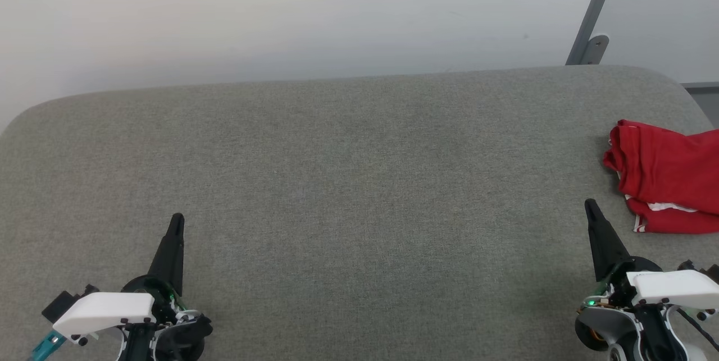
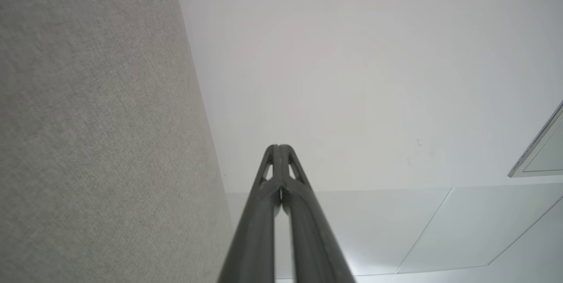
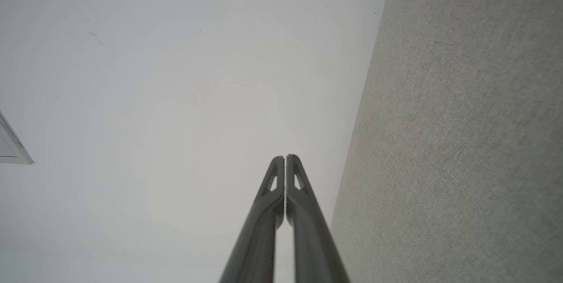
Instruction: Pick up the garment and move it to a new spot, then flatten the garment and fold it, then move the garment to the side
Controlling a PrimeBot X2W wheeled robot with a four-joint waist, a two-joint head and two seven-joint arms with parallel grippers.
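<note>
The garment (image 1: 668, 176), a red shirt with a bit of white trim showing, lies folded at the far right of the grey fabric surface (image 1: 348, 181), partly cut off by the head view's edge. My right gripper (image 1: 590, 205) is shut and empty at the lower right, a short way left of the garment's near edge. At the lower left my left gripper (image 1: 177, 218) is shut too, holding nothing. In the left wrist view the left gripper (image 2: 279, 146) has its fingers pressed together, as does the right gripper (image 3: 284, 157) in the right wrist view.
A pale wall (image 1: 281, 13) rises behind the surface's rounded far edge. A grey metal strut (image 1: 592, 18) slants up at the back right. The grey surface (image 2: 88, 120) also shows beside the left fingers, and the grey surface (image 3: 462, 142) beside the right fingers.
</note>
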